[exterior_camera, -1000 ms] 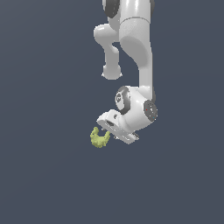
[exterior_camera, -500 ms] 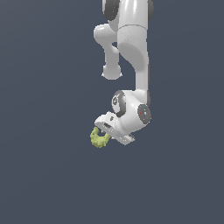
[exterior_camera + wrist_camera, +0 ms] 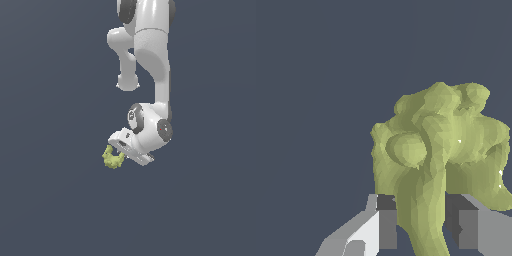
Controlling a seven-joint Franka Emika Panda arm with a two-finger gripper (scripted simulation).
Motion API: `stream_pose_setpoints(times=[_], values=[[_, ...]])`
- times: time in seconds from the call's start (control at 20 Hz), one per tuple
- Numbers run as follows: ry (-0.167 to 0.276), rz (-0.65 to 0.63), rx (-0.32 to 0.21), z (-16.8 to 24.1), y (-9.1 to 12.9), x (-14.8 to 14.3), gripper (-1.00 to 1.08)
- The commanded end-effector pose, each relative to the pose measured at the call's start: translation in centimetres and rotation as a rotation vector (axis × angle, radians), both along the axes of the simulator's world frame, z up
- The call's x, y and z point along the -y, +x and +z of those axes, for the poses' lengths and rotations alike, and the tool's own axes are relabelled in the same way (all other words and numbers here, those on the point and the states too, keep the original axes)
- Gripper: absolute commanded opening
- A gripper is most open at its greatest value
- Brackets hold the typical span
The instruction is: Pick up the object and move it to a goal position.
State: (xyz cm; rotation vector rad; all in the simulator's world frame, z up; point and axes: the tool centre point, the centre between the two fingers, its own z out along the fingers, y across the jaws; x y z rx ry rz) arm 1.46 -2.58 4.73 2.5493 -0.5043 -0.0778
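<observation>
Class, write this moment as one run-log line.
phase: grasping | gripper: shut on yellow-green clump | clump: between both fingers, held at the arm's tip | goal: not visible

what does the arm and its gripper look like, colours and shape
The arm is glossy white with rounded, tubular links and dark grey joint caps. The gripper is a flat white block; in the wrist view its fingers look light grey with darker grey pads. No cables show.

Over the last second the claw has drifted slightly toward the exterior view's left and a little lower, moving up to the yellow-green object; the forearm above now hangs closer to vertical.
</observation>
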Motion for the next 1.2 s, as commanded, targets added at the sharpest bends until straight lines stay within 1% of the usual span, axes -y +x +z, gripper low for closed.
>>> stream_pose_setpoints(times=[0.0, 0.25, 0.4, 0.55, 0.8, 1.15], values=[[0.0, 0.0, 0.001, 0.0, 0.0, 0.0, -1.0], [0.009, -0.012, 0.025, 0.4, 0.2, -0.8, -1.0], [0.02, -0.027, 0.057, 0.8, 0.5, -1.8, -1.0], [0.035, -0.048, 0.1, 1.5, 1.0, -3.1, -1.0], [0.069, -0.095, 0.198, 3.1, 1.9, -6.1, -1.0], [0.129, -0.176, 0.369, 6.5, 3.4, -11.1, -1.0]])
